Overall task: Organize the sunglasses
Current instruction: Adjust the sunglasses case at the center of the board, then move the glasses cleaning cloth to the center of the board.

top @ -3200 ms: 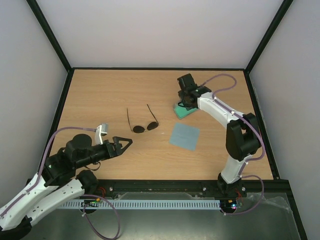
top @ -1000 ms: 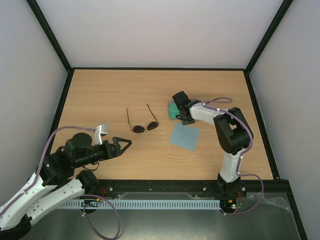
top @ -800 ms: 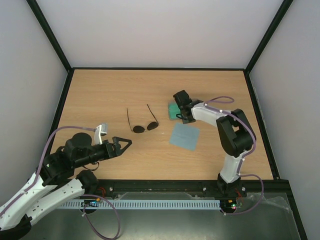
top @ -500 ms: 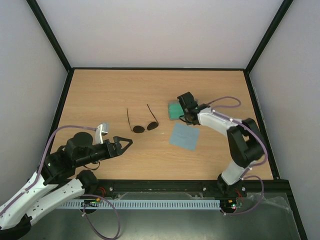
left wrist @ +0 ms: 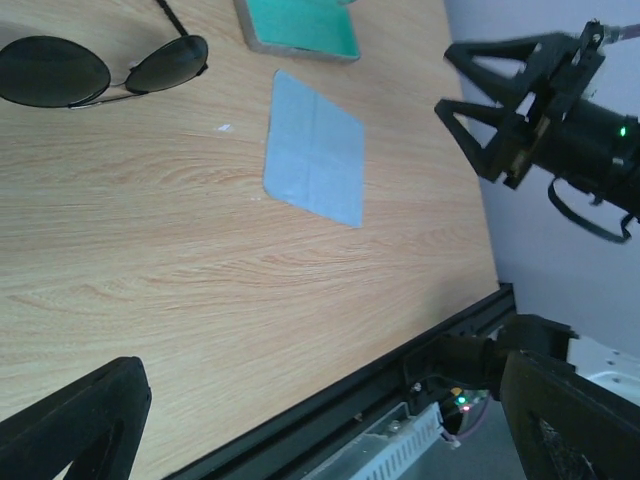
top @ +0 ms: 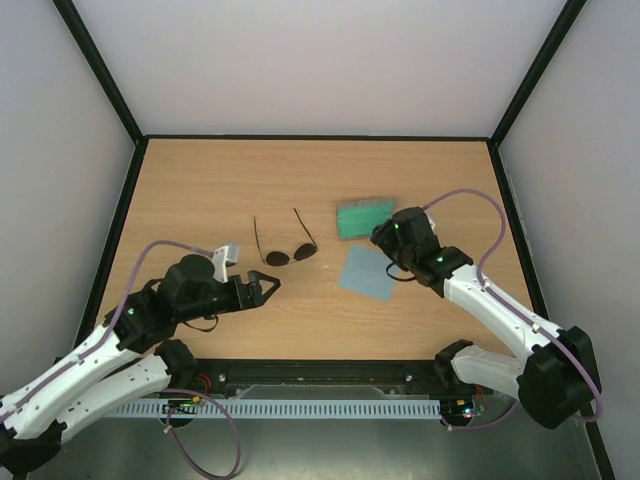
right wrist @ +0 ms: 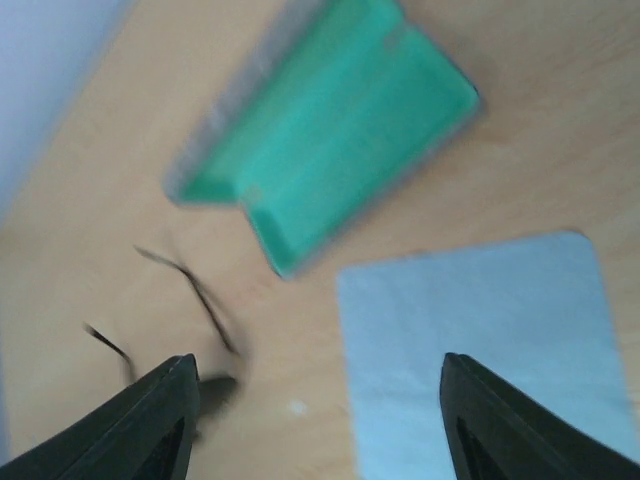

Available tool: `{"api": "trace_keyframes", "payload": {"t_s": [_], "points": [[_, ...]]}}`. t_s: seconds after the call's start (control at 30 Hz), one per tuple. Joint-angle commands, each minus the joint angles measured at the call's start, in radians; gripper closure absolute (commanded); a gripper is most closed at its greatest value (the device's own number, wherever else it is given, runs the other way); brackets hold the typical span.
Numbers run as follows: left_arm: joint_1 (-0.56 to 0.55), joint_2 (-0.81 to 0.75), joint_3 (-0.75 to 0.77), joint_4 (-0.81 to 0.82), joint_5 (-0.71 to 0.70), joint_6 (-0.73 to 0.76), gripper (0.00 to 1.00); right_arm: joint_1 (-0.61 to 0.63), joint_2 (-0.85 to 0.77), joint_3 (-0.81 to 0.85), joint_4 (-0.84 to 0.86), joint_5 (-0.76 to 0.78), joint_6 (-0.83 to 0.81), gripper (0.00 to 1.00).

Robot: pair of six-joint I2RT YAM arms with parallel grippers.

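Note:
The sunglasses [top: 288, 254] lie on the table left of centre, with dark round lenses and thin temple arms pointing away; the left wrist view shows the sunglasses [left wrist: 100, 68] at its top left. My left gripper [top: 271, 287] hovers just in front of them, open and empty. A grey case [top: 364, 216] lies open with its green lining up. My right gripper [top: 381, 238] hangs just near of it, open, with nothing between its fingers [right wrist: 150, 420]. The right wrist view is blurred and shows the case [right wrist: 330, 130] and the temple arms [right wrist: 190, 290].
A flat blue-grey cloth [top: 367, 272] lies under the right wrist, in front of the case, and the cloth [left wrist: 313, 160] also shows in the left wrist view. Black frame posts and grey walls enclose the table [top: 200, 190].
My right gripper has opened, let go of the case and drawn back towards the near side. The case now lies spread open. My left gripper has moved a little right and towards the sunglasses.

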Motion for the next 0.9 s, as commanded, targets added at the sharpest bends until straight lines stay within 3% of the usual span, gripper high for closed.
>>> {"api": "trace_keyframes", "payload": {"t_s": [0.0,0.17,0.33,0.5,0.7,0.87], "points": [[0.006,0.073,-0.030,0.089,-0.014,0.049,0.01,0.004,-0.007,-0.081,-0.194,-0.195,-0.177,0.38],[0.005,0.182,-0.082,0.197,-0.010,0.065,0.01,0.010,-0.027,-0.138,-0.244,-0.189,-0.185,0.52],[0.005,0.294,-0.097,0.280,-0.001,0.089,0.01,0.007,0.013,-0.174,-0.185,-0.082,-0.176,0.55],[0.005,0.371,-0.064,0.290,-0.010,0.131,0.01,-0.015,0.166,-0.094,-0.089,-0.176,-0.242,0.65],[0.025,0.377,-0.056,0.272,-0.009,0.149,0.01,0.168,0.300,0.045,-0.098,-0.170,-0.298,0.63],[0.054,0.293,-0.052,0.229,-0.021,0.127,0.01,0.194,0.382,0.037,-0.027,-0.225,-0.285,0.65]]}}
